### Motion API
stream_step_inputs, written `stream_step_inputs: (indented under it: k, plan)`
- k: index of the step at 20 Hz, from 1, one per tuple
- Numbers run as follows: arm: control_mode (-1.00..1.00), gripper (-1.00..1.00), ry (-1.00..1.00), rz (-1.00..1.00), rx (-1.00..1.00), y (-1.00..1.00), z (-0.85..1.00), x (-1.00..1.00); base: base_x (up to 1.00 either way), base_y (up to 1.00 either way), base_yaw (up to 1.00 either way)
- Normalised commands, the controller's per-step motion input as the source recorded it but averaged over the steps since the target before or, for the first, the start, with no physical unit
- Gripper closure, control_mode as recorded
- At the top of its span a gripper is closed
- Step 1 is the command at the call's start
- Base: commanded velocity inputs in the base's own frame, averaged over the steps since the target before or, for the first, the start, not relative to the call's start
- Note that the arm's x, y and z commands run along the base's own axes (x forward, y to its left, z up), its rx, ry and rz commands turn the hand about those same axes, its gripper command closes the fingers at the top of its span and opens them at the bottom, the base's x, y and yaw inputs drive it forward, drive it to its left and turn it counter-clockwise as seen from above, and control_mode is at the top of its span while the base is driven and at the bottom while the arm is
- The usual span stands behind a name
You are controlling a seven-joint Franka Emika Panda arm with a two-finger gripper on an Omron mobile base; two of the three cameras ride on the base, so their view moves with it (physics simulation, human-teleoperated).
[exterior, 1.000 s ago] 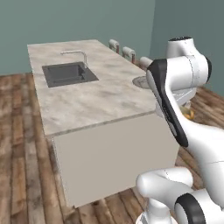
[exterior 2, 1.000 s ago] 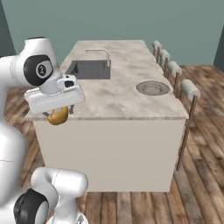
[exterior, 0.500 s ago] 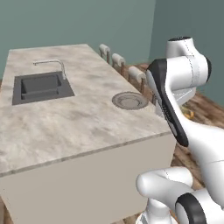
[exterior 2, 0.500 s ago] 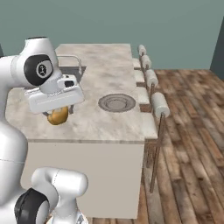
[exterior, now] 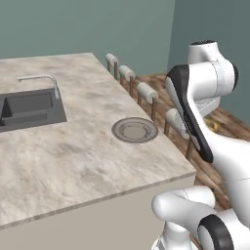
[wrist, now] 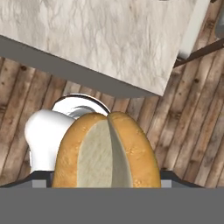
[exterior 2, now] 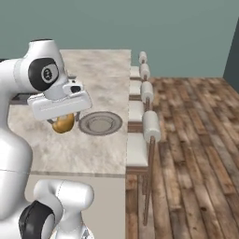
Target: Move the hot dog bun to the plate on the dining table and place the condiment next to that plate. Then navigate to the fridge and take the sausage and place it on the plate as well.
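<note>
Gripper (exterior 2: 63,122): gripping the bun (wrist: 107,151), jaws wide around it, hanging off the table's near edge.
Bun: sitting split-side up in the hand view, above wood floor (wrist: 201,131).
Plate (exterior: 135,130): lying on table (exterior: 73,161), near its right edge, right of sink (exterior: 29,108).
Stools (exterior 2: 150,126): lining the table's right side.

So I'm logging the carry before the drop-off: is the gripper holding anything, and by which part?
Yes, the hot dog bun. The gripper clamps it across its sides, the split end facing outward; the exact contact spots are hidden.
</note>
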Motion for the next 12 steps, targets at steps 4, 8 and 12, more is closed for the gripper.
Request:
stream_step_inputs:
  k: [4, 8, 12]
  plan:
    - [1.0, 1.0, 0.0, 0.0, 0.0, 0.0, 0.0, 0.0, 0.67, -0.02, 0.14]
    - [-1.0, 1.0, 0.0, 0.09, 0.0, 0.0, -0.11, 0.44, 0.19, 0.0, 0.03]
    - [-1.0, 1.0, 0.05, 0.17, 0.0, 0.0, -0.16, 0.84, 0.0, 0.0, 0.0]
